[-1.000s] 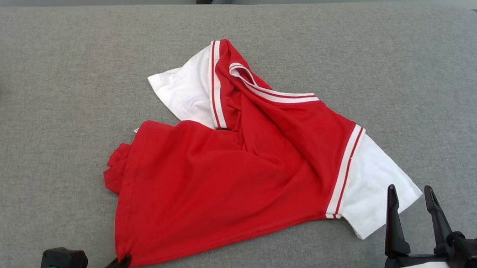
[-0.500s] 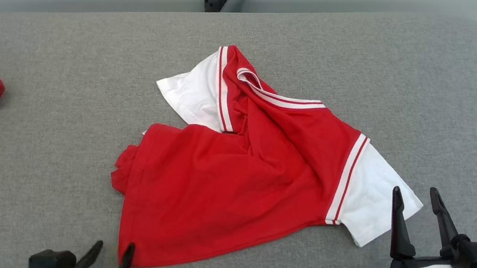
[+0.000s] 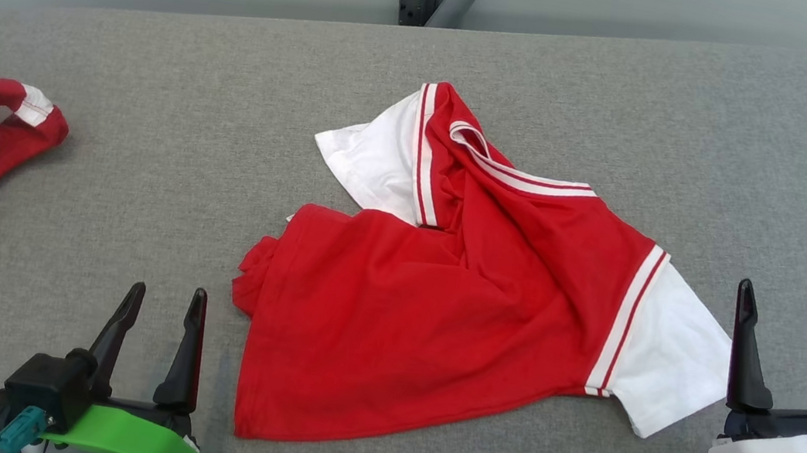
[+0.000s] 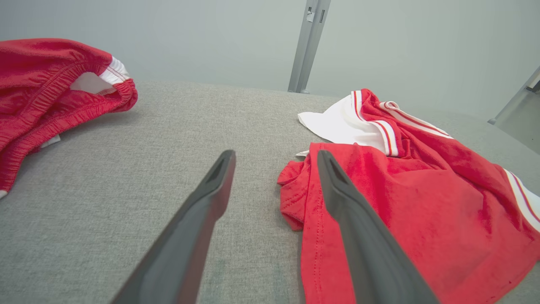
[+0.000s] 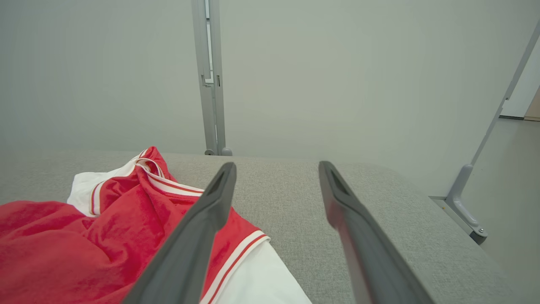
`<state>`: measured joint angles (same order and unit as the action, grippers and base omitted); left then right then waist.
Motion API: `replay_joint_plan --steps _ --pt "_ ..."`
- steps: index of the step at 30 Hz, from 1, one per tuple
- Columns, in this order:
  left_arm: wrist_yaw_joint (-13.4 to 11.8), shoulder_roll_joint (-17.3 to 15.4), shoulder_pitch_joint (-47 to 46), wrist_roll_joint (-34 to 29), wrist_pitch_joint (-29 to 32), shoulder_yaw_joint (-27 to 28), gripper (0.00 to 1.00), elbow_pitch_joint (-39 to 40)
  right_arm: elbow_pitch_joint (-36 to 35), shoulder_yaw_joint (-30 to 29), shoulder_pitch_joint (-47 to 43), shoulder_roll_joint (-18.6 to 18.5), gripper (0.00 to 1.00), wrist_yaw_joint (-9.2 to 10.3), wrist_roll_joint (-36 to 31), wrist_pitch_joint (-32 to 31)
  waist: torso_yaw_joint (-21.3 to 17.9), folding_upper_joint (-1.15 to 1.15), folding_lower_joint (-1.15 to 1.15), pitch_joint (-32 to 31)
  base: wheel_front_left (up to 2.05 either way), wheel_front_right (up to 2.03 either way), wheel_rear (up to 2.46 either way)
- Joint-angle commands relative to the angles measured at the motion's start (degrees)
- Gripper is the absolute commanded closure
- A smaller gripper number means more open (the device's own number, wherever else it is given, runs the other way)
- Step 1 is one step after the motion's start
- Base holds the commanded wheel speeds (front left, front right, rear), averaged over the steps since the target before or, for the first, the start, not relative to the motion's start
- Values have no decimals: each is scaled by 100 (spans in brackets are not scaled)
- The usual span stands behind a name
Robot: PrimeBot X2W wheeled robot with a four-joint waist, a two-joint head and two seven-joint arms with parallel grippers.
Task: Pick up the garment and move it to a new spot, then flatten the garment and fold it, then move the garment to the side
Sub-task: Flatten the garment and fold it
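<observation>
Crumpled red-and-white short-sleeved jersey lies mid grey fabric surface between left pincer and right pincer, both wide open and empty; flattening appears in hand, next calling for corner grasps

Soft matt knit garment lies on coarse grey woven table cover.

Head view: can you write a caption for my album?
Crumpled red-and-white shirt on grey surface, left gripper and right gripper open on either side.
</observation>
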<state>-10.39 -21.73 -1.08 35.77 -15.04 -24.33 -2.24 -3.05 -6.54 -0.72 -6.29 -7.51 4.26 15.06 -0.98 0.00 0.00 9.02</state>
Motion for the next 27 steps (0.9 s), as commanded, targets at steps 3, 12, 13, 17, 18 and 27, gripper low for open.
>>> replay_joint_plan --steps 3,12,13,17,18,27 --pt "490 407 62 -564 -16 550 0 -115 -23 -103 85 -67 0 4 -16 18 127 0 0 39 0 0 0" --pt "1520 1503 335 -1902 -17 2023 0 -54 250 -231 -110 -23 0 4 -17 18 210 0 0 -123 0 0 0" --pt "1569 1550 367 -2018 -18 2114 0 -29 269 -240 -116 -12 0 4 -6 18 197 0 0 -142 0 0 0" --pt "1710 1692 515 -2285 -17 2380 0 54 354 -276 -167 37 0 4 22 18 132 0 0 -218 0 0 0" --pt "1742 1705 562 -2327 -17 2400 0 15 386 -280 -184 51 0 4 24 18 120 0 0 -243 0 0 0" --pt "1794 1600 760 -2439 -17 2290 0 -462 763 -113 -337 -17 0 4 -33 18 27 0 0 -488 0 0 0"
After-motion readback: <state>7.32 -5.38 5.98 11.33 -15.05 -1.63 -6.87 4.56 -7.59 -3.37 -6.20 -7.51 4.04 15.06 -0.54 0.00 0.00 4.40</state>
